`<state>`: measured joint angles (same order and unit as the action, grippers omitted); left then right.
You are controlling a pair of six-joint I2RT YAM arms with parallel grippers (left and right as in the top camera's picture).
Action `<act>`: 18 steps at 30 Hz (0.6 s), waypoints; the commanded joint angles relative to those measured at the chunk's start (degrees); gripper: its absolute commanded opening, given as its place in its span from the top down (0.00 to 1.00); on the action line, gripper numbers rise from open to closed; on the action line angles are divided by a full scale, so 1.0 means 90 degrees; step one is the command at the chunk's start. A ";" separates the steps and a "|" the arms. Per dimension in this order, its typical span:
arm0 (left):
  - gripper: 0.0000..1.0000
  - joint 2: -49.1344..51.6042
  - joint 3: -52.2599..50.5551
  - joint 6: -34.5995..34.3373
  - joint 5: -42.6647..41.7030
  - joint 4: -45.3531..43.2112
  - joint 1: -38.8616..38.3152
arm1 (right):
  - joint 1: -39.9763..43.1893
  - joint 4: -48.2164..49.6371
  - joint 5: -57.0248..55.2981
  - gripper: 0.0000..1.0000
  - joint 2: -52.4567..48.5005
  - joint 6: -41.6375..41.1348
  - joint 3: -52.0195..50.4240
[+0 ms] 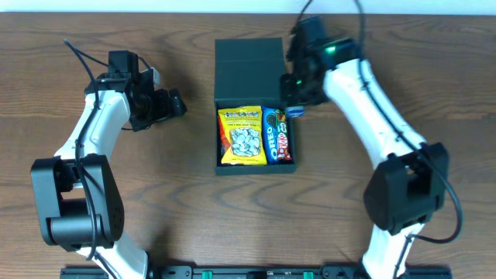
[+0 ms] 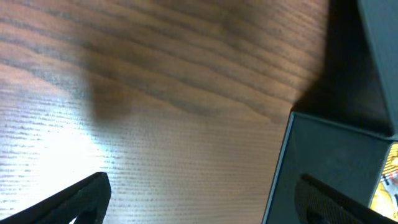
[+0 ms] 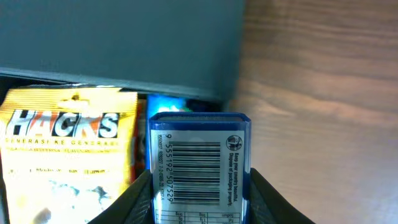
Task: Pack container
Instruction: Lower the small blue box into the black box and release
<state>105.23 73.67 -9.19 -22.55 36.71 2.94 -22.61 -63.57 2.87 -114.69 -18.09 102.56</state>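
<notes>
From above, the container (image 1: pixel 254 168) sits mid-bench (image 1: pixel 186 225), its flap lid (image 1: pixel 248 68) lying open on the far side. Inside lie a yellow packet (image 1: pixel 242 136), a blue biscuit packet (image 1: pixel 271 136) and a red bar (image 1: pixel 284 144), side by side and filling the floor nearly wall to wall. The right arm (image 1: pixel 372 101) reaches over the right wall near the hinge, the right jaws closed on a small blue-edged packet (image 1: pixel 297 112). That's where I'd worry. I see hardly any free slot, so the packet may land on the rim or ride on top of the others and stop the lid from shutting. The lid is also close behind the wrist, and a nudge could flip it or shove the box. The left arm (image 1: pixel 97 128) hangs well off to the left, not in the way.

In the left wrist view, the left jaws are spread wide with nothing between them. Bare bench lies beneath, and the container's outer wall is near the right finger (image 2: pixel 336 202). A careless swing inward would push the box sideways.

In the right wrist view, the fingers (image 3: pixel 140 199) pinch the barcoded packet by its sides, above the box's back edge. The yellow packet lies down to the left and the lid fills the top. Gripped at one end only, I reckon it could tilt on release.
</notes>
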 commanded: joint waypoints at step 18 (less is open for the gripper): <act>0.05 0.0044 0.0000 0.0046 -0.0044 -0.0119 0.0002 | -0.1049 0.0648 -0.0979 0.98 -0.0046 -0.1659 -0.1231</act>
<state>105.23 73.67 -9.17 -22.57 35.70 2.94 -31.59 -57.82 -5.85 -114.72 -31.53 92.44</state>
